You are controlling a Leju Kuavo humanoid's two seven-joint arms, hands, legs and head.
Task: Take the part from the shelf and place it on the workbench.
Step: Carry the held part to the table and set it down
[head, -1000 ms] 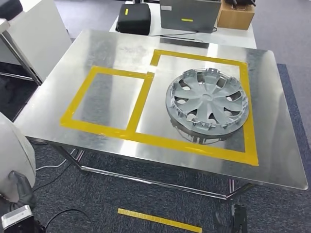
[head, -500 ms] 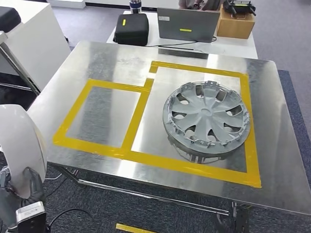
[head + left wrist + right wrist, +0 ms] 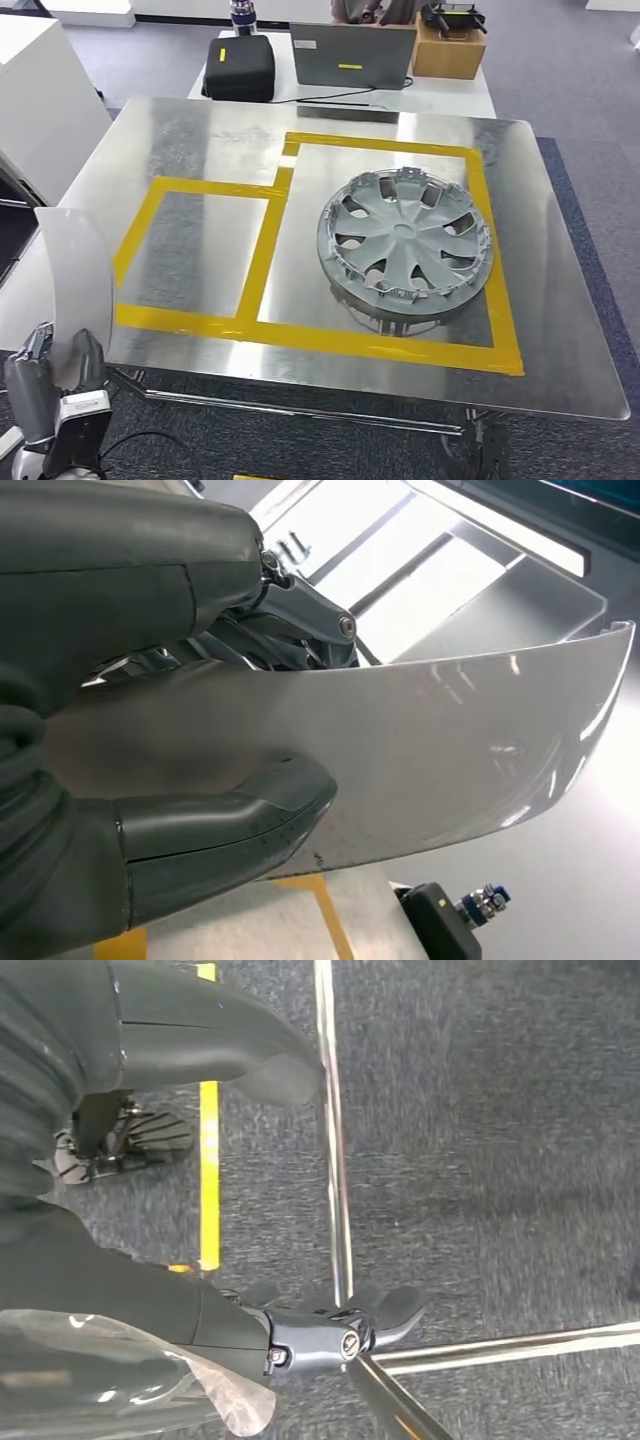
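In the head view, a pale curved panel, the part (image 3: 75, 280), stands upright at the lower left, just off the near left corner of the steel workbench (image 3: 204, 130). My left hand (image 3: 56, 385) grips its lower edge from below. The left wrist view has the thumb (image 3: 226, 820) pressed against the part's (image 3: 453, 750) glossy face. The bench carries two yellow tape rectangles (image 3: 181, 320), and a grey hubcap (image 3: 405, 245) lies in the right one. My right hand (image 3: 45, 1140) hangs over the carpet, fingers apart, holding nothing.
Behind the bench, a white table holds a black case (image 3: 240, 68), a laptop (image 3: 351, 55) and a cardboard box (image 3: 447, 50). A white cabinet (image 3: 45, 100) stands at the left. Chrome bench legs (image 3: 336, 1160) and a yellow floor strip (image 3: 207, 1160) lie beneath my right hand.
The camera has shifted, so the bench sits differently in the picture. My left hand has risen with the part, which now stands taller beside the bench's near left corner.
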